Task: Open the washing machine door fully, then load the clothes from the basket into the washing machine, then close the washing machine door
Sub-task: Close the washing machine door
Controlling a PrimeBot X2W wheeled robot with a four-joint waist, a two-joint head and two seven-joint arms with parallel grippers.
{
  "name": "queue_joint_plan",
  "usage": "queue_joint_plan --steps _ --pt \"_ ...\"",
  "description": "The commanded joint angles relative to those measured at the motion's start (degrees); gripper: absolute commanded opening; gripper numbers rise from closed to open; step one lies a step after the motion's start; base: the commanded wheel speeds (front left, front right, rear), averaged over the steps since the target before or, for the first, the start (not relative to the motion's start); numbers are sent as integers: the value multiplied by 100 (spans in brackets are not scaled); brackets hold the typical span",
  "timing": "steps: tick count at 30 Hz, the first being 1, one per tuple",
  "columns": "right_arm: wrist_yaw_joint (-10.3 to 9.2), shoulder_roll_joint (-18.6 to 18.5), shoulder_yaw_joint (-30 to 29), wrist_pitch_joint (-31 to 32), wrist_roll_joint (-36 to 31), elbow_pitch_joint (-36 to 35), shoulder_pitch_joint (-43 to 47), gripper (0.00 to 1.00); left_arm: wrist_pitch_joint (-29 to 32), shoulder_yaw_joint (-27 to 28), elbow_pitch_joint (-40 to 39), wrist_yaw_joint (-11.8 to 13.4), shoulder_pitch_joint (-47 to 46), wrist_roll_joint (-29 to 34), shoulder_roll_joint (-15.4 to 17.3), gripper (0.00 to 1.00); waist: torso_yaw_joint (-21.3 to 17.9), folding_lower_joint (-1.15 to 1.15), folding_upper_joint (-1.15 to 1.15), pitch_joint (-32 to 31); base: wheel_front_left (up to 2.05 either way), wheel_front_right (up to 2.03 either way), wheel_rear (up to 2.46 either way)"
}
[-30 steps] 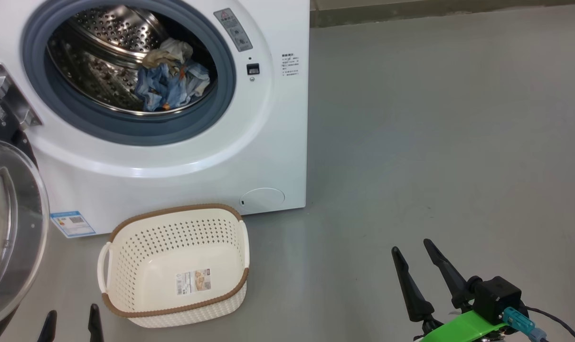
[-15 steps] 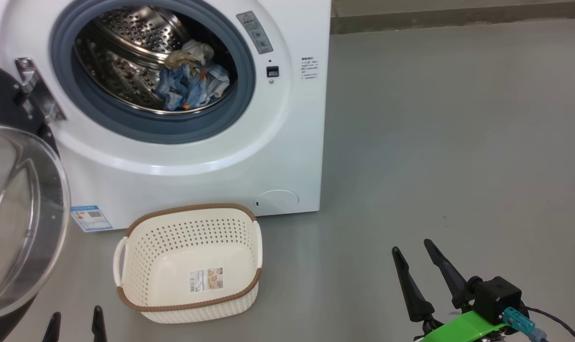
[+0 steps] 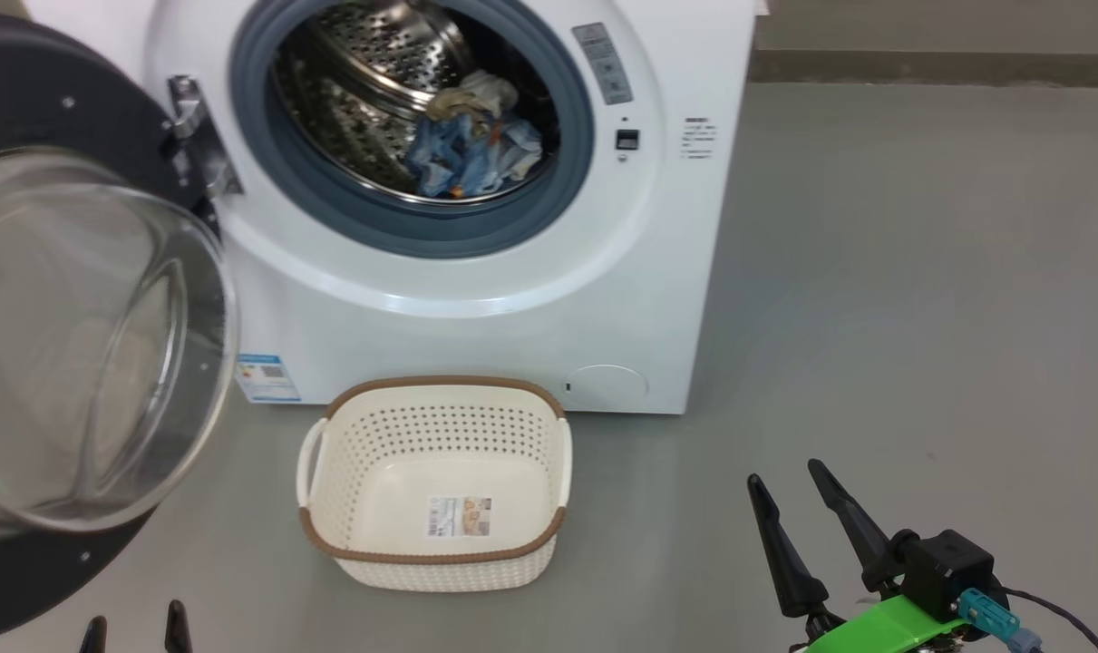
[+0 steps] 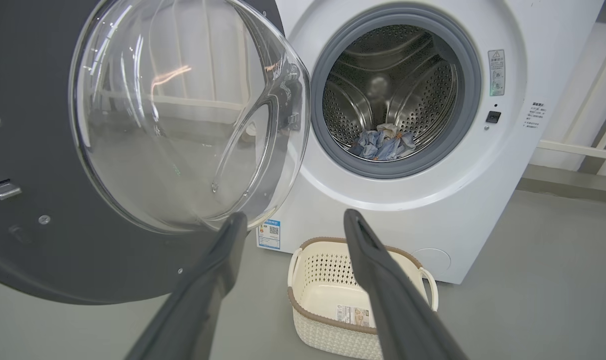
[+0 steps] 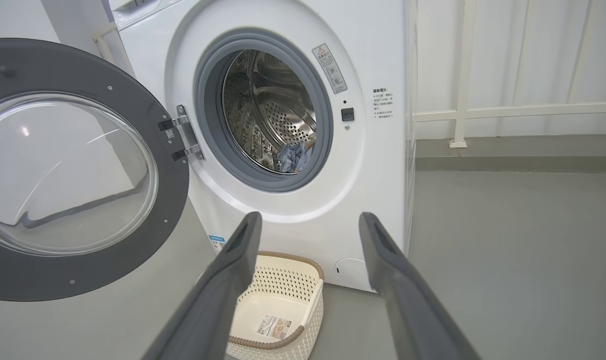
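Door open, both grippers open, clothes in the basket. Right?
Not quite. The clothes lie in the drum; the basket is empty bar its label, as the head view shows. Rest holds: door open, left gripper and right gripper open.

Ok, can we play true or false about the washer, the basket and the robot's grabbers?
1. The clothes are inside the washer. True.
2. The basket stands on the floor in front of the washer. True.
3. The basket has a sock in it. False: it holds nothing but a label sticker.
4. The door is shut. False: it hangs wide open beside the washer.
5. The right gripper is holding the clothes. False: it is open, empty and away from them.
6. The left gripper is open. True.
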Motion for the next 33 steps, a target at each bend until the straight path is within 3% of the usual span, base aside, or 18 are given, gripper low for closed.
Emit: queue_joint_plan --steps 1,20,33 --pt "9 10 158 -27 -20 -124 -21 100 -29 212 -98 52 -104 -19 28 100 300 0 0 -30 0 0 0" --pt "9 10 180 -27 88 -85 9 100 -29 365 217 221 -95 -76 28 100 1802 0 0 -122 0 0 0" --pt "9 10 401 -27 16 65 -285 100 -29 472 76 449 1 -269 28 100 1954 0 0 31 0 0 0"
